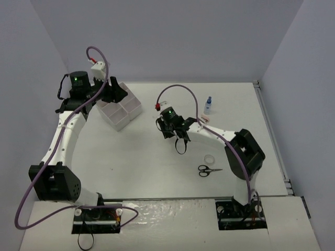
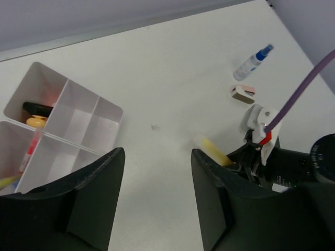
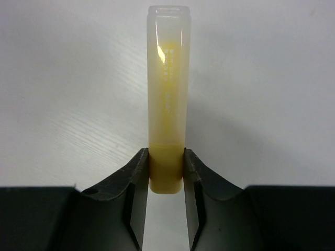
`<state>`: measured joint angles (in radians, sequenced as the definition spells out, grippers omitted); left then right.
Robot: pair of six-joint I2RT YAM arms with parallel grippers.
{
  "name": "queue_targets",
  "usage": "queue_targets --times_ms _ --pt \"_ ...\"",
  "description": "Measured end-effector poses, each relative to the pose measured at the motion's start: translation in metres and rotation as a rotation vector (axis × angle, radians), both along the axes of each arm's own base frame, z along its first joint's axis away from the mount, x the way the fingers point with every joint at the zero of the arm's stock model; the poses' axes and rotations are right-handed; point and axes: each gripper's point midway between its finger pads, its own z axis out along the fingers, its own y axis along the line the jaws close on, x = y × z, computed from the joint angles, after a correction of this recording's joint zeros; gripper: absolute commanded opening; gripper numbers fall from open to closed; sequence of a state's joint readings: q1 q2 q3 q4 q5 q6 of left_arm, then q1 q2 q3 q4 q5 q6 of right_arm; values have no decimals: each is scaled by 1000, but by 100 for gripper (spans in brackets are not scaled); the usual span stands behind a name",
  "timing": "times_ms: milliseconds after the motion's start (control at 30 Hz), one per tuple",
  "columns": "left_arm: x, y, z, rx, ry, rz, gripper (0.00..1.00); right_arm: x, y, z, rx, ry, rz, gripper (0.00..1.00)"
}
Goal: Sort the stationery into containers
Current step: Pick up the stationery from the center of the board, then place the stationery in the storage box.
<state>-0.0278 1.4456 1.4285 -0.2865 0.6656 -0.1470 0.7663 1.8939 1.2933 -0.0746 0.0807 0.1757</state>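
Nearest the arm bases, black-handled metal scissors (image 1: 209, 169) lie flat on the white bench (image 1: 152, 172), with a small white ring of tape (image 1: 209, 158) just beyond them. At mid-bench the right claw (image 3: 166, 157) is clamped on the butt end of a yellow translucent plastic highlighter (image 3: 167, 94), one finger pressed to each side and the rest of the barrel pointing away over the bench top. Farther back a pink block eraser (image 2: 243, 93) and a tiny clear bottle with a blue cap (image 2: 253, 61) lie near each other, out in the open. At the far left stands the white plastic divided tray (image 2: 104, 128), with an orange-and-black highlighter (image 2: 36, 109) already in one corner compartment. The left claw (image 2: 157, 154) hangs beside it, jaws spread wide and empty.
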Motion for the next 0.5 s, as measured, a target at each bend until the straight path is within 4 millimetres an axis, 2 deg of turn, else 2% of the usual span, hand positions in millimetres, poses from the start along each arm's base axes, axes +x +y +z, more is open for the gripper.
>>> queue_targets --times_ms 67,167,233,333,500 --pt "-7 -7 4 -42 14 -29 57 9 12 36 85 -116 16 0" --pt "-20 -17 11 -95 28 -69 61 26 41 101 242 -299 38 0" --pt "-30 -25 16 -124 32 -100 63 32 59 135 321 -386 52 0" --pt "-42 -37 23 -149 29 -152 65 34 85 163 405 -460 79 0" --pt "-47 -44 20 -154 33 -176 66 28 112 175 460 -494 116 0"
